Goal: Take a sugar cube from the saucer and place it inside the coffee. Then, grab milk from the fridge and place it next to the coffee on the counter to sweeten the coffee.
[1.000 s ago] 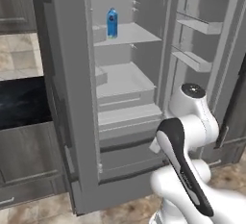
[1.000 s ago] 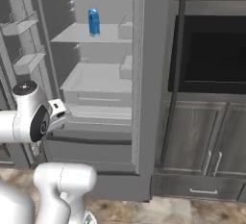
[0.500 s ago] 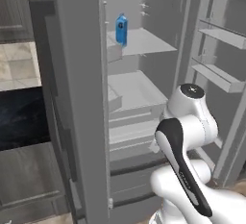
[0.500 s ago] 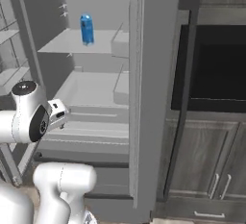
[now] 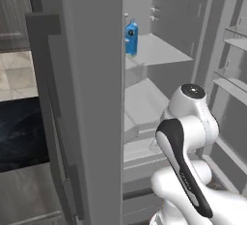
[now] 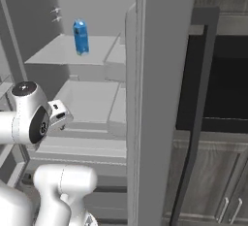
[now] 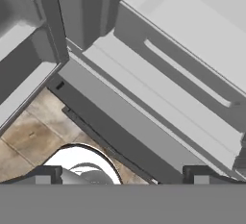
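We are seeing the milk (image 5: 131,37) standing upright on the fridge (image 6: 160,50) upper shelf. Gripper (image 7: 123,172) fingers are spread wide, holding nothing. Carton likely light, slightly squashy; we're suggesting gripping mid-body, flat sides.

The fridge (image 5: 87,98) looks like matt grey metal, its shelves (image 6: 72,50) smooth pale plastic. The milk carton (image 5: 131,37) appears glossy blue. Cabinets (image 6: 213,176) show grey wood grain; the floor (image 7: 29,131) is mottled tile.

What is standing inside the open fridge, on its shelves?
One blue milk carton stands upright on the upper shelf of the fridge. Lower shelves look bare; drawer contents are hidden.
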You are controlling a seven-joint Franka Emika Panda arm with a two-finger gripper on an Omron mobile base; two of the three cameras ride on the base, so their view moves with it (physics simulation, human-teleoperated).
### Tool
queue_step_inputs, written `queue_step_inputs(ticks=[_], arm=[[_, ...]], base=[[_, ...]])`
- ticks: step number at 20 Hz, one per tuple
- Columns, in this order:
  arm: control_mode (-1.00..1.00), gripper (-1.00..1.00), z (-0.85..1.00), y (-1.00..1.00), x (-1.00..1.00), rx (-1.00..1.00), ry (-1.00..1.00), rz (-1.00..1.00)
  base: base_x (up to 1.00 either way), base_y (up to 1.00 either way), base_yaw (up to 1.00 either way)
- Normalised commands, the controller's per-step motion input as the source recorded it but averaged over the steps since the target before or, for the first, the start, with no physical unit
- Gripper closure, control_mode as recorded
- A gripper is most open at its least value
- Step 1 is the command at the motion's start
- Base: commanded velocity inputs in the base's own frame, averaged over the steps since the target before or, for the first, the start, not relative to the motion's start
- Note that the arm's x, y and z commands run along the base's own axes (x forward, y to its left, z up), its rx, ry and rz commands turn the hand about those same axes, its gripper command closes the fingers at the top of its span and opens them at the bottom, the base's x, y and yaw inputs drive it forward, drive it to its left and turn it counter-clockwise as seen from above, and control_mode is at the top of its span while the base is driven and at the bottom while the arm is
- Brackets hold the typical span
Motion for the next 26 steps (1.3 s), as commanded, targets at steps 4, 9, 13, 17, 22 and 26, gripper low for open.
queue_step_inputs(ticks=[4,9,13,17,22,26], arm=[[1.00,-1.00,0.00,0.00,0.00,0.00,0.00,0.00],[-1.00,-1.00,0.44,0.03,0.07,0.11,-0.02,-0.13],[-1.00,-1.00,0.78,0.01,0.00,0.15,-0.08,-0.27],[-1.00,-1.00,0.92,0.02,0.10,0.12,-0.07,-0.32],[-1.00,-1.00,0.92,0.00,0.29,0.03,-0.01,-0.36],[-1.00,-1.00,0.77,0.00,0.30,0.19,-0.01,-0.35]], base=[[0.50,0.03,-0.01],[0.06,0.01,-0.01],[0.00,0.00,0.00],[0.00,0.00,0.00],[0.00,0.00,0.00],[0.00,0.00,0.00]])
